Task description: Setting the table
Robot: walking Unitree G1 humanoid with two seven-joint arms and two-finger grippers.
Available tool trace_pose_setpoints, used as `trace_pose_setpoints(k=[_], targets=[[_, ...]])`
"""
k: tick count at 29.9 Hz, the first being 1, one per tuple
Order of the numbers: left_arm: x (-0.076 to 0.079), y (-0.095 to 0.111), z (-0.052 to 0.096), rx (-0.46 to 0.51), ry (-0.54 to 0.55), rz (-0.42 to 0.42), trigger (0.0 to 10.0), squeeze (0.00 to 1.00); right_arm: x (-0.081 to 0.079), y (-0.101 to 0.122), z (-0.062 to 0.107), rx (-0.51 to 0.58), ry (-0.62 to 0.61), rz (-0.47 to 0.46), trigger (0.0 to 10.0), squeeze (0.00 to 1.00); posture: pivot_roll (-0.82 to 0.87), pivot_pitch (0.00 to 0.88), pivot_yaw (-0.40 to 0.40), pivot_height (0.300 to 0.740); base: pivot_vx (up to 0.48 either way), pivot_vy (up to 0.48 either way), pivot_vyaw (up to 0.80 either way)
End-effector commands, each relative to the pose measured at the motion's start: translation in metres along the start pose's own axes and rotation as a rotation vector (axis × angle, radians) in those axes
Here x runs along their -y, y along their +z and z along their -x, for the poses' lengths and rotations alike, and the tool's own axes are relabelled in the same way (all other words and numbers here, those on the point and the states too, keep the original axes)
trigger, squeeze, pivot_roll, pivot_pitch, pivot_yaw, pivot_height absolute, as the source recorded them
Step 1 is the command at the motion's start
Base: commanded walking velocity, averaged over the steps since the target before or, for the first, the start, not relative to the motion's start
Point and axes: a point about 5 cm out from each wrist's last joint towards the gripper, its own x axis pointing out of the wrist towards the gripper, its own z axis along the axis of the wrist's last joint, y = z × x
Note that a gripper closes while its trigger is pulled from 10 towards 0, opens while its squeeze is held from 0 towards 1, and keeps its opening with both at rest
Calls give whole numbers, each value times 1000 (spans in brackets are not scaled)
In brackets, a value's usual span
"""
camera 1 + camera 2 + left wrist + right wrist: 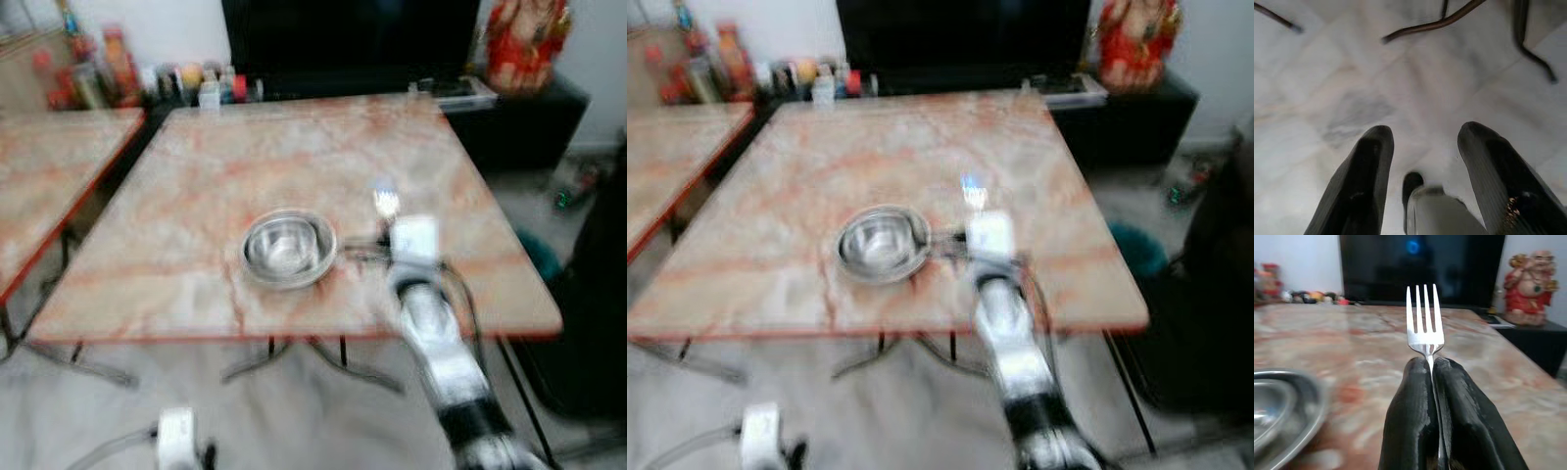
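Observation:
A steel bowl on a steel plate (288, 249) sits near the front middle of the marble-patterned table (294, 157). My right gripper (1432, 367) is shut on a silver fork (1424, 320), tines pointing away from me, held well above the table to the right of the plate (1283, 421). In the head views the fork (386, 203) sticks out ahead of the right wrist (412, 240). My left gripper (1425, 142) hangs open over the white floor, low on the left (176, 436).
A second table (49, 186) stands to the left. Bottles and jars (118, 73) line the back, with a dark TV (353, 39) and a red figurine (524, 39) on a black cabinet. Table legs (1449, 19) stand on the marble floor.

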Motion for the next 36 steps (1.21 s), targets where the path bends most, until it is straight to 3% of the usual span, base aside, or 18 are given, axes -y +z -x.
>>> trace_pose_setpoints(k=[1,21,36], targets=[[-15,-4,3,-16,39,-2,10000,0,-17,11,-2,31,48,-19,10000,0,33,0,55,740,285,0,0],[-17,-5,4,-12,44,-4,10000,0,-21,0,3,-19,26,-24,10000,0,37,0,57,740,242,0,0],[-34,-13,10,-23,73,-21,10000,0,-44,-30,10,-195,-2,-132,10000,0,74,0,78,740,0,0,0]])
